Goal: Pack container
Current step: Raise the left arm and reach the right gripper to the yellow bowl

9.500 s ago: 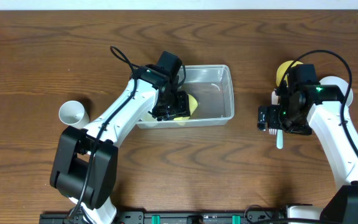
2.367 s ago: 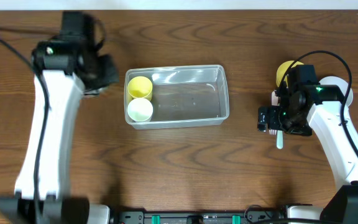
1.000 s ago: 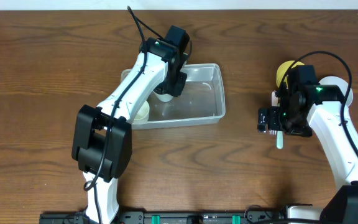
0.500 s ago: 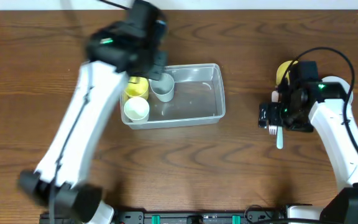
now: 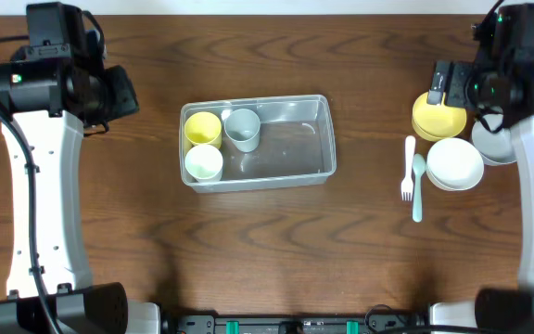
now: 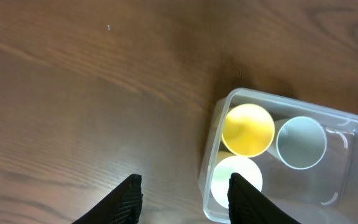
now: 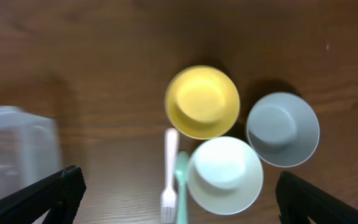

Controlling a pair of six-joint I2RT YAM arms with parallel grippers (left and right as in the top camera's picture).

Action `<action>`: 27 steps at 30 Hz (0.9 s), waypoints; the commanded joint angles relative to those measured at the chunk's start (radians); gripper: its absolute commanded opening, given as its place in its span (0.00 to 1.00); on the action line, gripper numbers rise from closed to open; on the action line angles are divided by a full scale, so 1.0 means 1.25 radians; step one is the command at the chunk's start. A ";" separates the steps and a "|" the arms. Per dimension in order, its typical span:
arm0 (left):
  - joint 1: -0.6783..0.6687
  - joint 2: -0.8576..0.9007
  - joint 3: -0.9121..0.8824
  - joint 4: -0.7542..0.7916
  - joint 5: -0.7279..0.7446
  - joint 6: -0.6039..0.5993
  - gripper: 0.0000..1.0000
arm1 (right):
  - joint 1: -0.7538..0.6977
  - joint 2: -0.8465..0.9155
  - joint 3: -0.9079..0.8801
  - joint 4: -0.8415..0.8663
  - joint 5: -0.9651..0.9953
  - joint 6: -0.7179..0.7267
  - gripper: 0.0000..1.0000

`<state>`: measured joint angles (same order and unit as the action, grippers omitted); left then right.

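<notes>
1. The clear, rounded-corner rectangular plastic container (image 5: 290, 148) is sitting in the middle of the brown wooden counter (image 5: 276, 241), between the two arms, with its long side running left to right.
2. We are judging it to be light, thin-walled and a little flexible, with slick sides, so a nudge would probably send it sliding. The rim along a long wall of the bare right half is looking like the safest place to pinch.
3. At its left end a yellow plastic cup (image 5: 202, 127), a white plastic cup (image 5: 203, 162) and a grey plastic cup (image 5: 242, 128) are standing upright, close together.
4. The left jaws are hanging partly open and empty over bare counter just left of the container.
5. Well apart to the right, a yellow round bowl (image 5: 437, 114), a white round bowl (image 5: 456, 164) and a grey round bowl (image 5: 494, 144) are clustering together, with a white plastic fork (image 5: 407, 172) and a pale green plastic spoon (image 5: 417, 190) lying just beside them.
6. The right jaws are spreading wide, holding nothing, high above the bowls.
</notes>
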<state>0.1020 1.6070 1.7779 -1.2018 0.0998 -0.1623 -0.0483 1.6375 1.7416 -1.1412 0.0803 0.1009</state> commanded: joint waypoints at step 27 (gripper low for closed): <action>-0.002 0.006 -0.110 0.060 0.025 -0.019 0.46 | -0.008 0.447 -0.010 0.126 0.013 -0.058 0.21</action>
<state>0.0994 1.6096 1.6436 -1.1255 0.1284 -0.1833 -0.0616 2.1899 1.7248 -0.9825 0.0872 0.0315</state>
